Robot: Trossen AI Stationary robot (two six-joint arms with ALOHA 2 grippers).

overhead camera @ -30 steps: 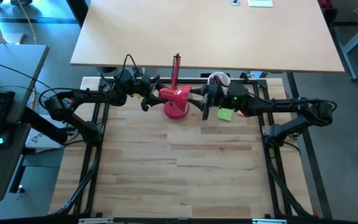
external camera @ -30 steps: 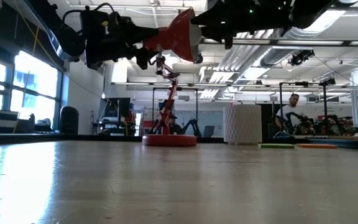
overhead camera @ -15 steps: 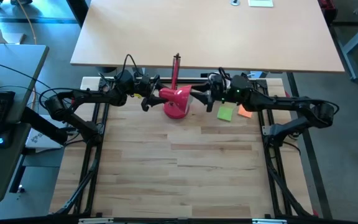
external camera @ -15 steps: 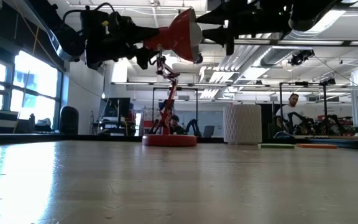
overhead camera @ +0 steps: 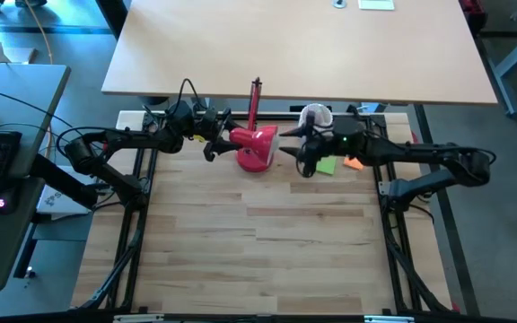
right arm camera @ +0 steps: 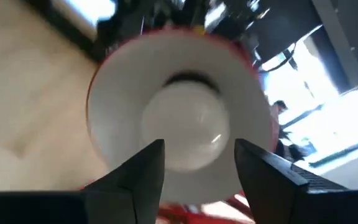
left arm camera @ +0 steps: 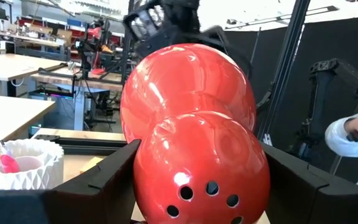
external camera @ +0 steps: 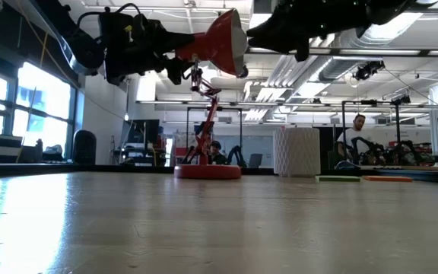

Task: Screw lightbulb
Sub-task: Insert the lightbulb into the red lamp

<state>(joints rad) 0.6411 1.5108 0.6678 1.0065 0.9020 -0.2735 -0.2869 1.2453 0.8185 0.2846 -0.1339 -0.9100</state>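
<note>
A red desk lamp stands at the table's far middle on its round base (external camera: 207, 171). Its shade (overhead camera: 257, 139) is held up with the mouth facing the table's right. The white lightbulb (right arm camera: 191, 134) sits inside the shade's white mouth. My left gripper (overhead camera: 221, 141) is shut on the rear of the shade. My right gripper (overhead camera: 285, 144) is open just at the shade's mouth. Its two fingers (right arm camera: 148, 165) stand on either side of the bulb's globe. My left gripper pinches the shade's rounded red rear cap (left arm camera: 201, 180) between its two fingers, one on each side. The fingers come level from the table's left. The shade stays up on the lamp's arm, clear of the table. My right gripper: I cannot tell whether its fingertips touch the bulb's globe.
A white perforated pen cup (overhead camera: 315, 115) stands just beyond my right arm, with a green note (overhead camera: 328, 165) and an orange note (overhead camera: 354, 163) on the table beside it. A person (external camera: 356, 125) sits in the room behind the table.
My right gripper has stayed at the shade's mouth and has turned about its own long axis, its wrist swinging a little toward the far edge and back. The lamp and my left gripper have kept still.
</note>
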